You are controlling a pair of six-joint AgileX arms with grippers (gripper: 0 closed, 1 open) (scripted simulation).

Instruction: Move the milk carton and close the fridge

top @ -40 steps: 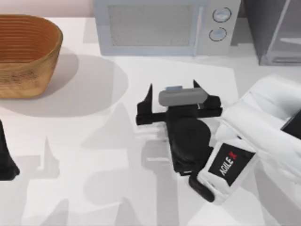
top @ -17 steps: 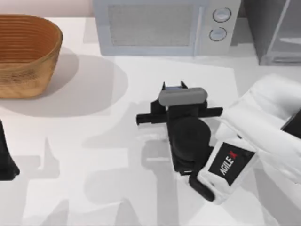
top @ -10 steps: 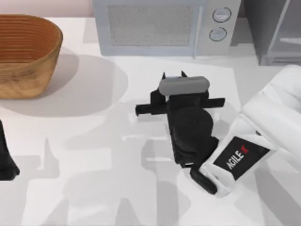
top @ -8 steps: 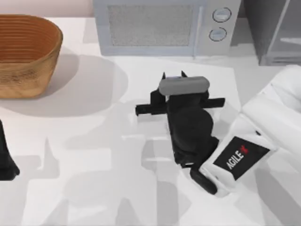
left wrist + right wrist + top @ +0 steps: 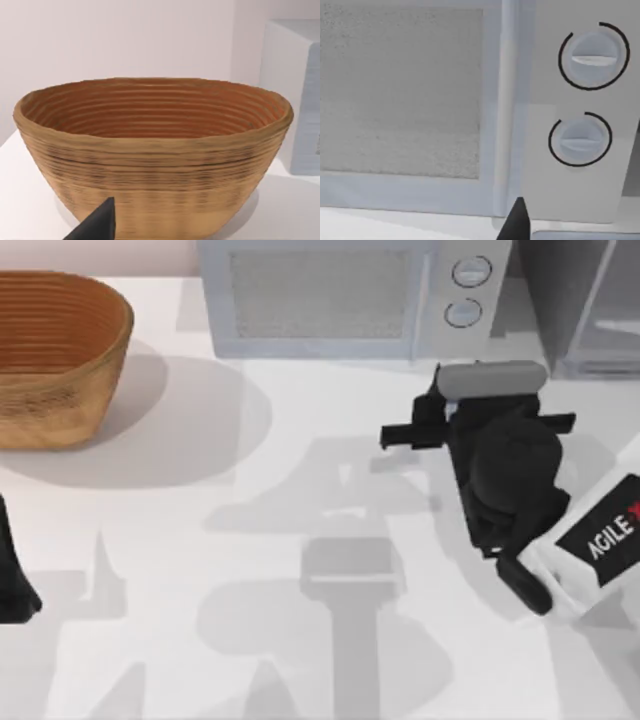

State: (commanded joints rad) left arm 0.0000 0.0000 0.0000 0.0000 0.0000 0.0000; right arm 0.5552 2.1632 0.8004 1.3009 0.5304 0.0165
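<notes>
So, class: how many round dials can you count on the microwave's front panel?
2. The upper dial sits directly above the lower dial, both on the microwave panel, right of its door window. None appear hidden.

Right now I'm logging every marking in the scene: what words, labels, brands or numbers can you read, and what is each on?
"AGILE", white letters with part of a red mark after them, cut off by the top view's edge: on the black plate on the right arm.
Microwave dials: no numbers or words.
Basket: no text.
</notes>
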